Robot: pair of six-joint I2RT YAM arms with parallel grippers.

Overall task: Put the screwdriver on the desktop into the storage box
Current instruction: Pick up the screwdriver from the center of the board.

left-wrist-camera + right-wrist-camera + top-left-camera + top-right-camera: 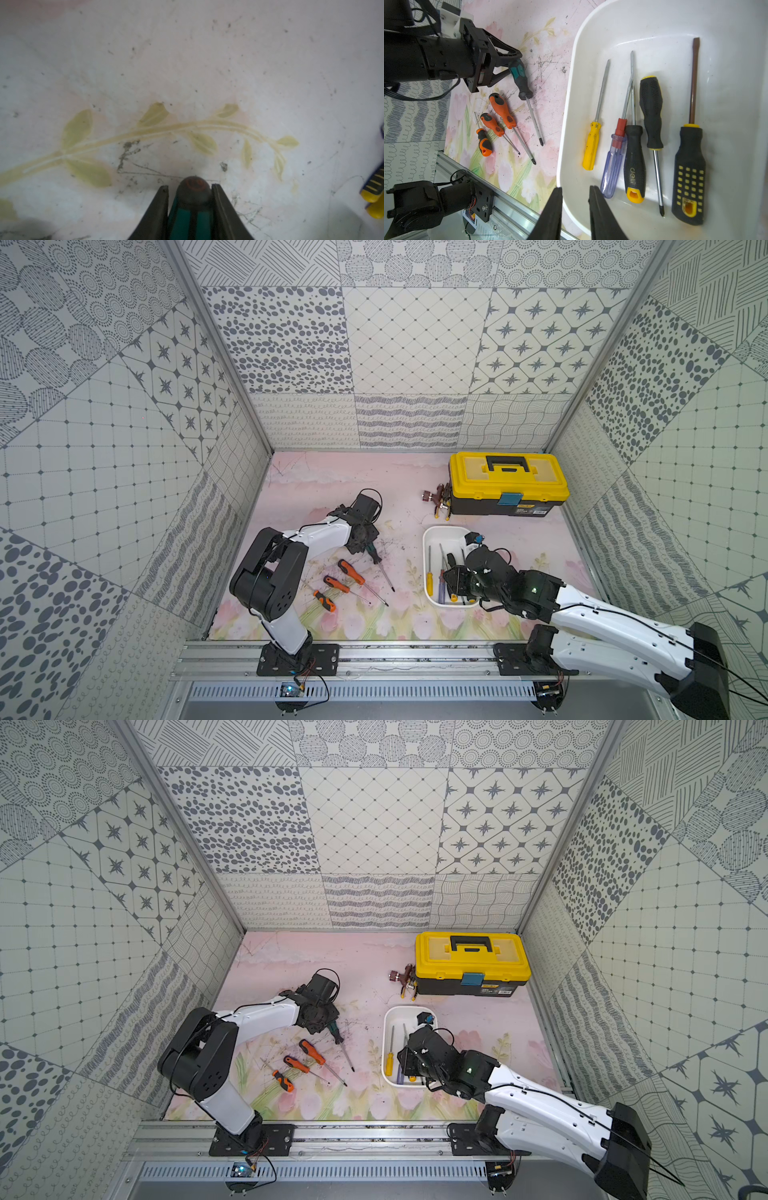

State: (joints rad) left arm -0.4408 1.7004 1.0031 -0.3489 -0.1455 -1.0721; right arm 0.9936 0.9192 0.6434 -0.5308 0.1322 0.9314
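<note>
Teal screwdriver [521,80]: on the desktop [332,489] left of the storage box [428,539], shaft roughly parallel to its long side, handle pinched in your nearer left gripper [189,186]; right gripper [575,189] slightly parted, empty.

teal screwdriver [377,559] half behind left gripper [367,548]

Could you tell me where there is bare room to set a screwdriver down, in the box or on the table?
In the box, the end toward the toolbox is bare; five screwdrivers crowd the rest. On the table, the back strip between left gripper and toolbox is open. Crowded: orange screwdrivers beside the teal screwdriver it grips.
</note>
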